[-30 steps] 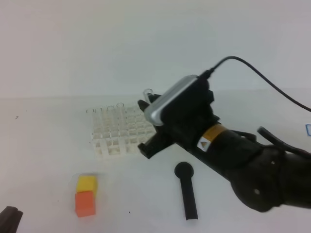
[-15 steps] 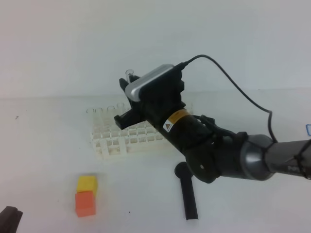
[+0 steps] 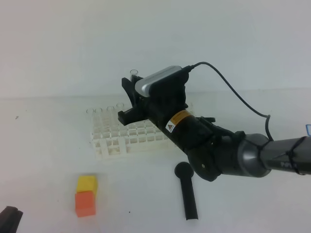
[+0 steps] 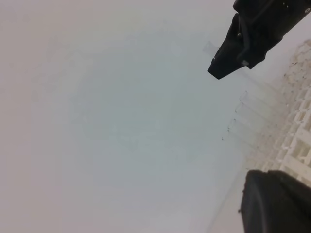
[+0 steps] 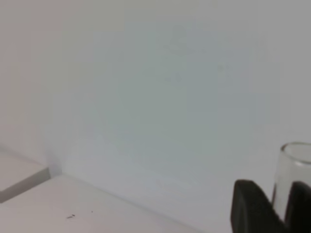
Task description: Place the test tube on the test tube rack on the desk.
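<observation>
Clear glass test tube (image 3: 133, 74), upright, its open rim showing above the black right gripper (image 3: 131, 97), whose jaws are closed on it from both sides; the right wrist view shows the tube's rim (image 5: 295, 160) between two dark fingertips (image 5: 250, 206). Tube and gripper hang above the white plastic lattice test tube rack (image 3: 124, 138), which stands on the plain white counter (image 3: 43, 145) and carries several clear tubes along its far left row (image 3: 104, 110). Right arm (image 3: 218, 150), black with a silver wrist camera, reaches in from the right edge. Near the counter's front lie a yellow block (image 3: 87, 183) touching an orange block (image 3: 85, 203), and a black round-headed tool (image 3: 186, 189). Left gripper (image 3: 8, 218), fully closed and holding nothing, sits at the lower left corner.
</observation>
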`<control>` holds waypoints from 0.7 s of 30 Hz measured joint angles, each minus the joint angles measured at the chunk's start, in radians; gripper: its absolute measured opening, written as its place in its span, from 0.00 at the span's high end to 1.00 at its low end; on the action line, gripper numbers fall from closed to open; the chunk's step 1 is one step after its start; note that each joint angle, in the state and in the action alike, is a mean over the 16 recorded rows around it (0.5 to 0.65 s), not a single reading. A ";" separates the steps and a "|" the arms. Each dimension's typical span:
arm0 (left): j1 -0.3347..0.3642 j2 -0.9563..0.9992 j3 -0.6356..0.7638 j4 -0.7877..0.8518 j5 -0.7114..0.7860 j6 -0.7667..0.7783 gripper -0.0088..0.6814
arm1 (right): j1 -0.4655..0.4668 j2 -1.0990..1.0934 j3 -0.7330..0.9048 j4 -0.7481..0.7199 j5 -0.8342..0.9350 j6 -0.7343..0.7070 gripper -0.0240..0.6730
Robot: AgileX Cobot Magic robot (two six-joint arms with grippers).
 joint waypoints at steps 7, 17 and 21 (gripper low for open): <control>0.000 0.000 0.000 0.000 0.000 0.000 0.99 | -0.002 0.017 -0.001 -0.026 -0.007 0.035 0.79; 0.000 0.000 0.000 0.000 0.000 0.000 0.99 | -0.004 0.051 -0.001 -0.050 -0.008 0.026 0.79; 0.000 0.000 0.000 0.000 0.000 0.000 0.99 | -0.005 0.058 -0.001 -0.051 -0.008 0.014 0.76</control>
